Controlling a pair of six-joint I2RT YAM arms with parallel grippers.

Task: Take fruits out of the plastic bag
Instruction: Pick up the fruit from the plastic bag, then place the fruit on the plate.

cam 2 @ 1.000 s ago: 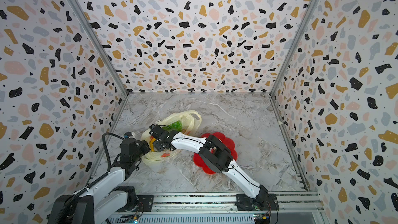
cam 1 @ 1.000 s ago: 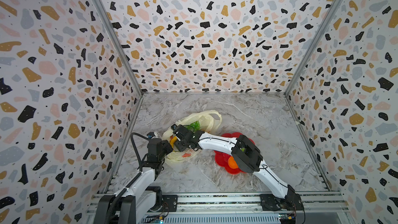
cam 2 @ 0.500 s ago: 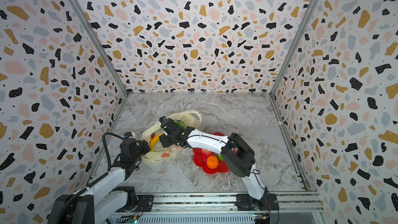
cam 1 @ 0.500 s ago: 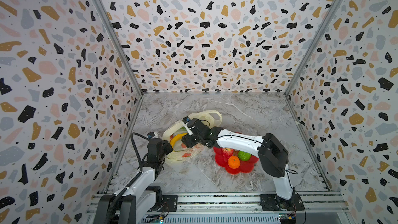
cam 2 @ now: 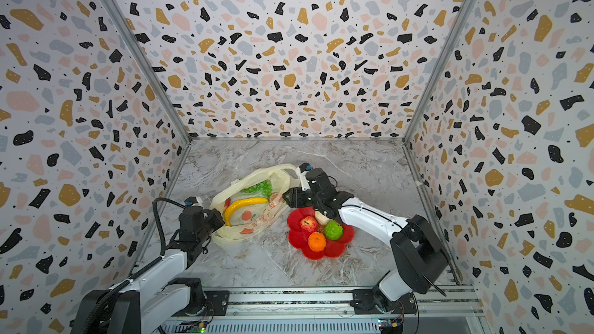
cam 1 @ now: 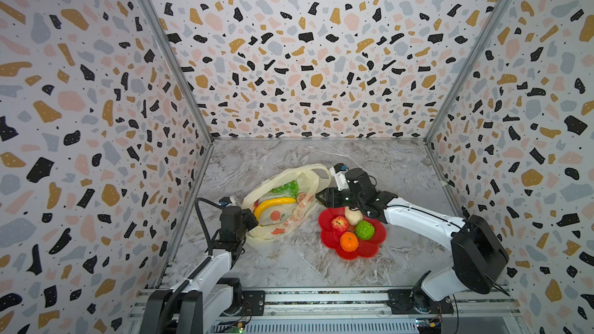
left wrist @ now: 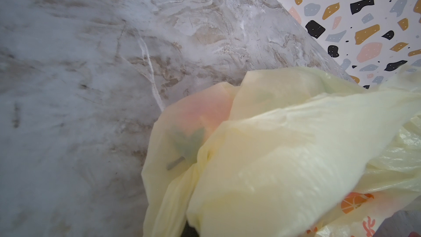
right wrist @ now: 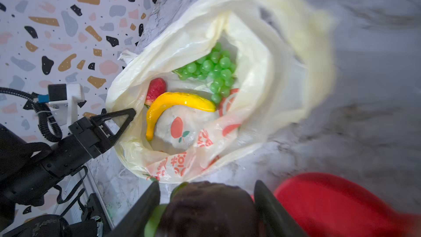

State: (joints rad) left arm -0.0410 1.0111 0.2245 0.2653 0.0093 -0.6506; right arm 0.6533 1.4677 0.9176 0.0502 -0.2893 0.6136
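The right gripper (right wrist: pixel 207 186) holds a dark fruit (right wrist: pixel 209 206); lower it gently onto the plate (cam 1: pixel 366 250) while left gripper (right wrist: pixel 127 116) pinches the bag (cam 1: pixel 291 220).

**A speckled box with a marble floor**

Three walls close the space in: a back wall (cam 1: pixel 308 59) and two side walls (cam 1: pixel 80 123), all white and scattered with black, ochre, pink and grey-blue chips. Thin metal strips (cam 1: pixel 167 59) run up the two back corners where the walls meet. The floor (cam 1: pixel 385 162) is a grey, veined, marble-look surface with a matt finish. A silvery metal rail (cam 1: pixel 321 297) lies along the near edge. The light is soft and even, with only faint shadows.
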